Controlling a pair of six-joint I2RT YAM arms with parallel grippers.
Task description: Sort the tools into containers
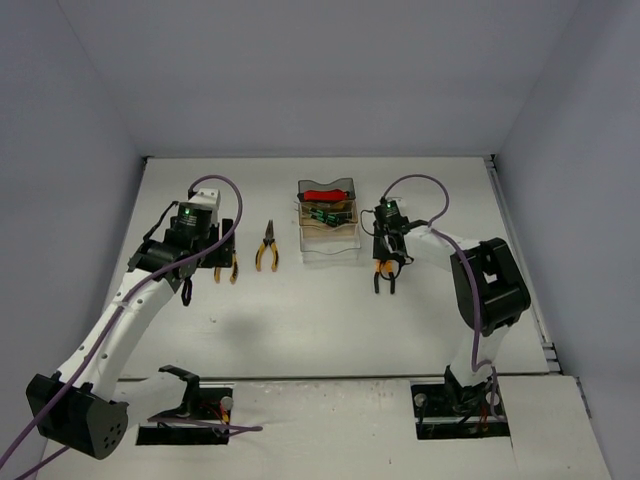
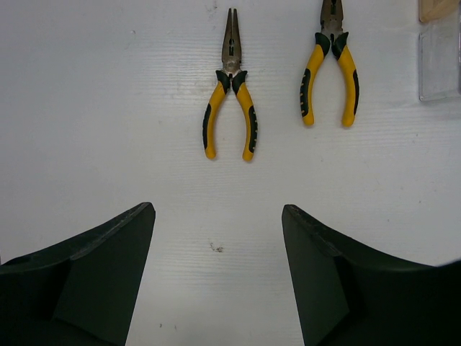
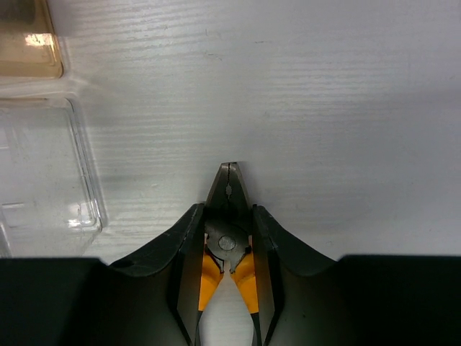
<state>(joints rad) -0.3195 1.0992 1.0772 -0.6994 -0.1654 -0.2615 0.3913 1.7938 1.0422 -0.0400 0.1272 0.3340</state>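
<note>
Right claw clamps orange-handled pliers just right of the clear bin; left claw hangs open over the tabletop, near two yellow-handled pliers.

No text, label, brand, number or sign legible anywhere. Nothing readable on the yellow-handled pliers, the orange-handled pliers, the bins or the counter.
</note>
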